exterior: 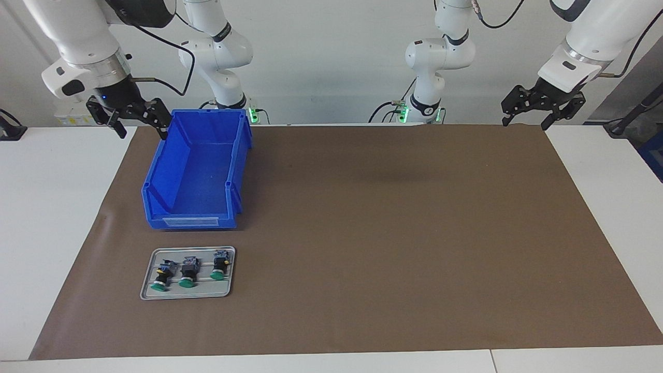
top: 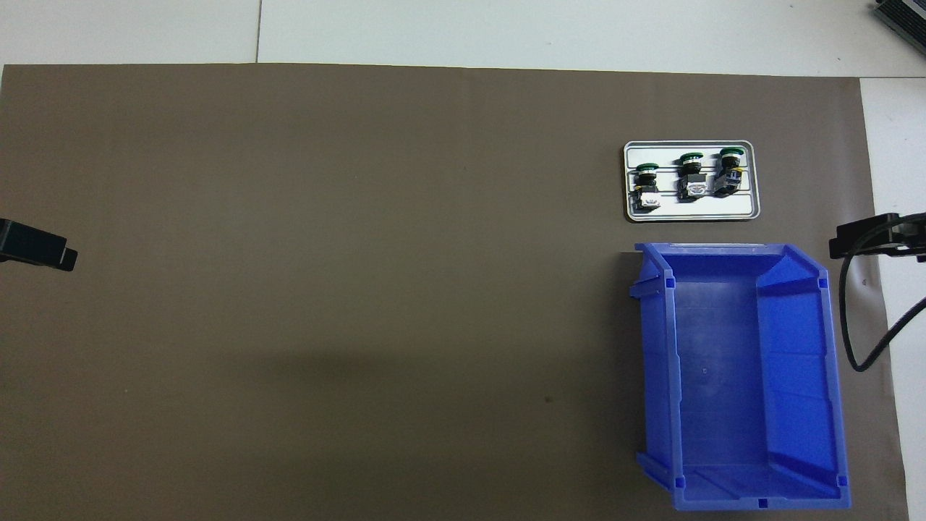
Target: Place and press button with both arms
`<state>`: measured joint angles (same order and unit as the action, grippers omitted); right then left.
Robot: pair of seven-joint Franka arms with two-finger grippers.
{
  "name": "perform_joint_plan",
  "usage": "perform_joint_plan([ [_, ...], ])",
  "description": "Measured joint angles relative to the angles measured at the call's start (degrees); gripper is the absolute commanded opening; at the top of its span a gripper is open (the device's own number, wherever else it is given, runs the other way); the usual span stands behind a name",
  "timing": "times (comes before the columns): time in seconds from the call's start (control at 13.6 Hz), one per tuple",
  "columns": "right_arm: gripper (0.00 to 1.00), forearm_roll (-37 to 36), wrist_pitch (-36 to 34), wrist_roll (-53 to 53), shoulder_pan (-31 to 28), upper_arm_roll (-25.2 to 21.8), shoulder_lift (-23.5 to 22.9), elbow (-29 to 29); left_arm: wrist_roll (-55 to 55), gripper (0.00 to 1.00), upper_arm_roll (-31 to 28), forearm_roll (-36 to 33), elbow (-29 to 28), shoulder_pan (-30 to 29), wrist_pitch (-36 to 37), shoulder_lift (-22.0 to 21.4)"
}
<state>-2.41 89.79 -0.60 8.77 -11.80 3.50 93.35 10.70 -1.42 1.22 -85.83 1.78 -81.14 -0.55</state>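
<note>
Three green-capped push buttons lie on their sides in a row on a small grey tray (exterior: 207,291) (top: 694,211), caps pointing away from the robots: one (exterior: 161,275) (top: 728,172), the middle one (exterior: 188,272) (top: 691,177), and one (exterior: 219,265) (top: 646,187). My right gripper (exterior: 129,116) (top: 875,237) is open and empty, raised beside the blue bin's corner farthest from the robots. My left gripper (exterior: 541,108) is open and empty, raised over the mat's edge at the left arm's end; only its tip (top: 36,247) shows in the overhead view. Both arms wait.
An empty blue bin (exterior: 197,176) (top: 723,376) stands on the brown mat (exterior: 388,233) (top: 362,253), just nearer to the robots than the tray. A black cable (top: 850,318) hangs beside the bin at the right arm's end.
</note>
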Motion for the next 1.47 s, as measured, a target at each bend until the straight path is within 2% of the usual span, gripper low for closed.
perform_joint_plan([
  [0.59,1.00,0.00,0.19,0.00,0.00,0.00,0.00,0.38,0.00,1.00,0.00,0.00,0.00,0.00,0.00,0.00],
  [0.88,1.00,0.00,5.31,0.00,-0.14,-0.02,-1.15,0.87,0.00,1.00,0.00,0.00,0.00,0.00,0.00,0.00],
  [1.1,1.00,1.64,13.66,0.00,-0.12,0.01,-6.86,1.36,0.00,1.00,0.00,0.00,0.00,0.00,0.00,0.00],
  [1.47,1.00,5.94,33.76,-0.10,0.22,0.29,-24.17,-0.06,0.00,1.00,0.00,0.00,0.00,0.00,0.00,0.00],
])
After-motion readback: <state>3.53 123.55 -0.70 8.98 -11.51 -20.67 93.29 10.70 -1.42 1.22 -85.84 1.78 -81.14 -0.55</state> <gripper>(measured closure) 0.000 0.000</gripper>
